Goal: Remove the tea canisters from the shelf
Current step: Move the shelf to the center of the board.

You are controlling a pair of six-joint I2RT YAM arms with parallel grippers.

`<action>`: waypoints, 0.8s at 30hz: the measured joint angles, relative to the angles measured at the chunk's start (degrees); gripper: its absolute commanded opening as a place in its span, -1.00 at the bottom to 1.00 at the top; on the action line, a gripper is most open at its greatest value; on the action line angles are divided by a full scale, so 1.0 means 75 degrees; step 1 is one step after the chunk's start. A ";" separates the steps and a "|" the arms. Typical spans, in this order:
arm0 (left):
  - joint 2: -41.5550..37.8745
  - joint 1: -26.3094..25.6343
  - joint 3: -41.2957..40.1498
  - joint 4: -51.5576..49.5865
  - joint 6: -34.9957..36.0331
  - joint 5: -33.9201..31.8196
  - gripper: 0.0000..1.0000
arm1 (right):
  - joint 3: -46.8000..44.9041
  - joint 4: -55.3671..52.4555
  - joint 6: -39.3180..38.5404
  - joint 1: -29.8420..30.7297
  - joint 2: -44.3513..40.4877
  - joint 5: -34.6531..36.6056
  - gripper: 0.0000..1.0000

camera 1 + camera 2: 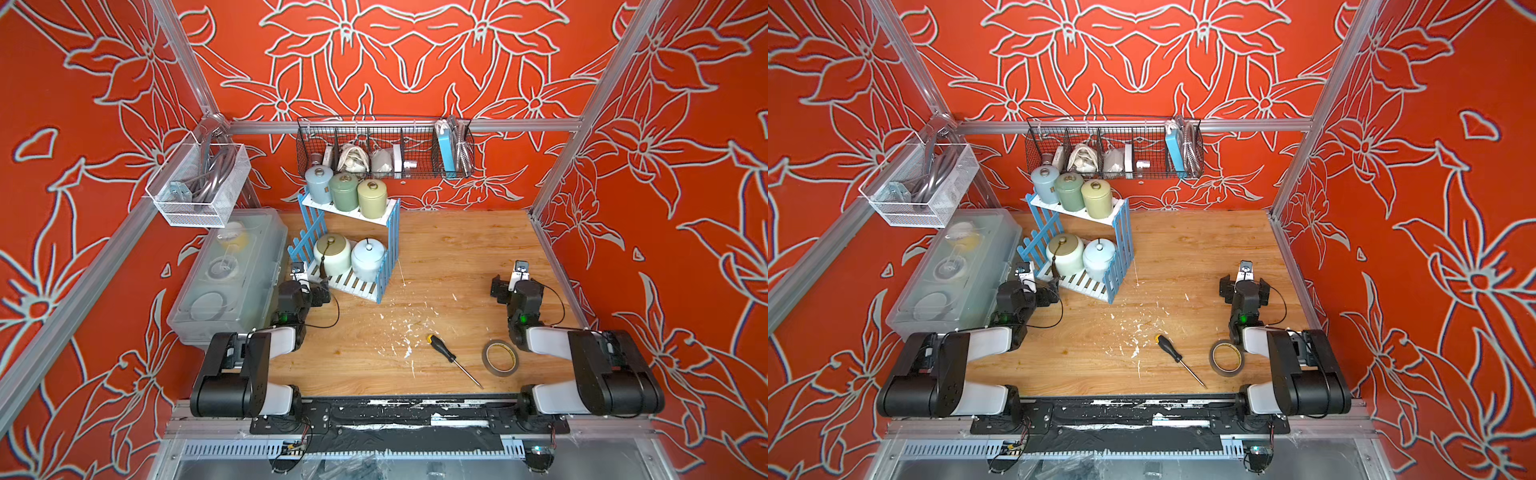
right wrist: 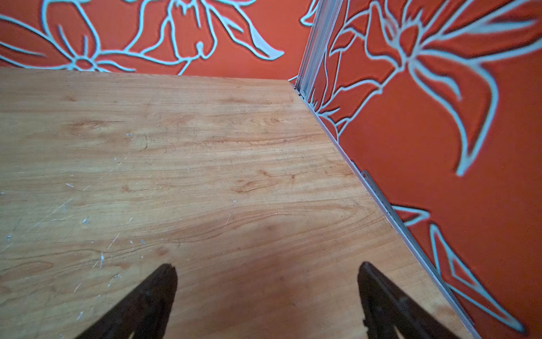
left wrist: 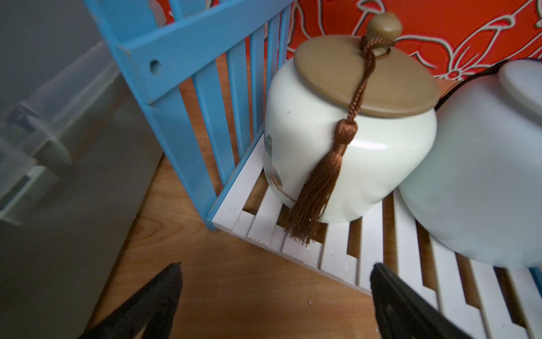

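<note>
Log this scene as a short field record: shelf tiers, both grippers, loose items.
upper tier: grey-blue canister, sage green canister, yellow-green canister, in a row on the shelf
lower tier: cream canister with brown tassel, beside pale blue-white canister
left gripper: open, empty, low at the shelf's front corner, facing the cream canister
right gripper: open, empty, over the table
loose on table: screwdriver, tape roll
canisters removed: none

Your left arm [image 1: 226,386] and right arm [image 1: 602,374] have black joints, white links, looping black cables [image 1: 337,312] and green lights [image 1: 284,318]. The left claw [image 3: 275,281] and right claw [image 2: 267,281] are black.
</note>
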 measured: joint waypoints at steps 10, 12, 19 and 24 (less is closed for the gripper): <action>0.0000 0.0000 0.0000 -0.0003 0.0000 0.0000 0.98 | 0.0000 0.0000 0.0000 0.0000 0.0000 0.0000 0.98; 0.0000 0.0000 0.0000 -0.0003 0.0000 0.0000 0.98 | 0.0000 0.0000 0.0000 0.0000 0.0000 0.0000 0.98; 0.0000 -0.0003 0.0000 -0.0003 0.0000 0.0000 0.98 | 0.0000 0.0000 0.0003 -0.0003 0.0000 -0.0003 0.99; -0.0026 -0.0006 0.0012 -0.0117 0.0003 0.0003 0.98 | 0.0000 -0.0023 0.0000 -0.0003 -0.0009 -0.0003 0.98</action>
